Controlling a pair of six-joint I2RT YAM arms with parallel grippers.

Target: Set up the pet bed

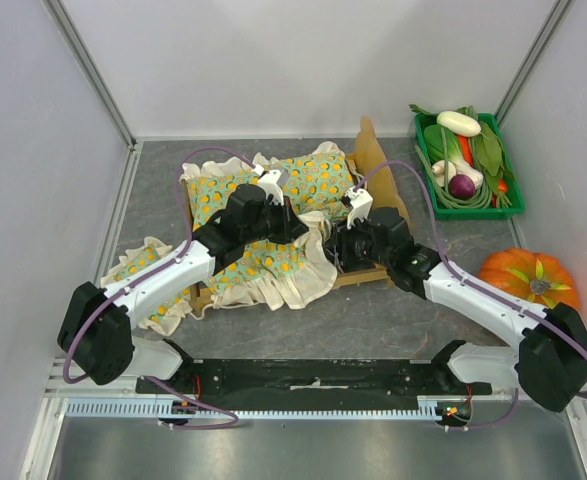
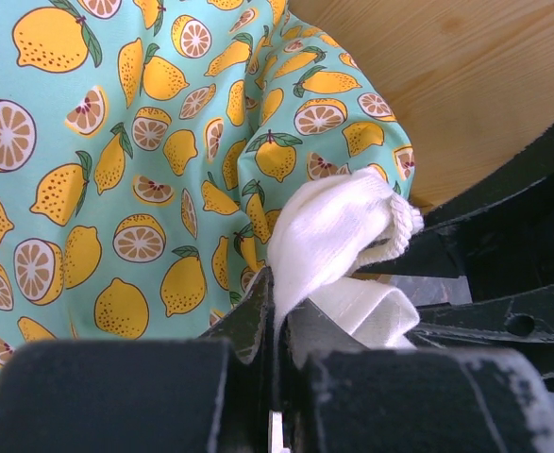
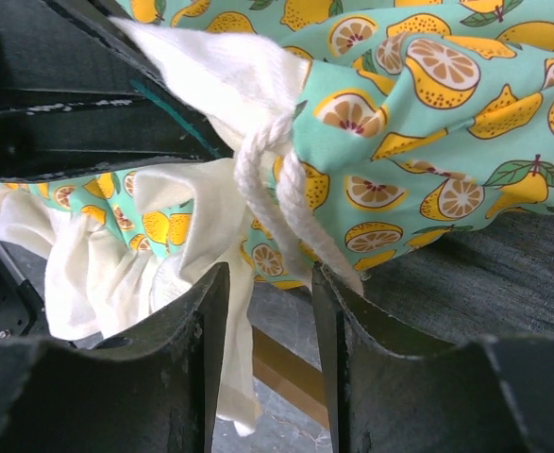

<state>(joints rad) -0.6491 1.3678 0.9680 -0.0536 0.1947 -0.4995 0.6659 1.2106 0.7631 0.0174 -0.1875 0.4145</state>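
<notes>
White enclosure walls stand around a grey table point(image 1: 393, 312).

**Left gripper point(image 2: 275, 302):** The jaws are pinched fully together on the cream frill point(image 2: 338, 231) of the cushion point(image 1: 313, 172). The cloth bunches up directly ahead of the fingertips. Light wood point(image 2: 465, 85) lies beyond the jaws and to their right. This grip appears meant to steer the cushion's edge inside the frame.

**Right gripper point(image 3: 270, 321):** The jaws stand partly apart and clamp nothing. A white cord point(image 3: 262, 175) tying a cushion corner hangs down towards the gap, and loose frill drapes between and beside the fingers. The stance suggests either a release or a fresh approach to that corner. The views do not show which.

**Pet bed point(image 1: 370, 160):** It lies directly under both grippers and is mostly covered by the cushion. Its grey fabric base point(image 3: 503, 274) shows ahead and to the right of the right jaws, and a wooden rail point(image 3: 286, 373) passes just below them. The arched headboard stands beyond both.

**Count:**
- 1 pet bed
- 1 cushion
- 1 small matching pillow point(image 1: 133, 262), well off to the left gripper's rear
- 1 green crate point(image 1: 420, 150) of vegetables
- 1 pumpkin point(image 1: 523, 278)
- 2 arms

**Judgement:** The cushion sits askew with its frill spilling over the frame, so seating is incomplete. The pillow is not yet placed.
</notes>
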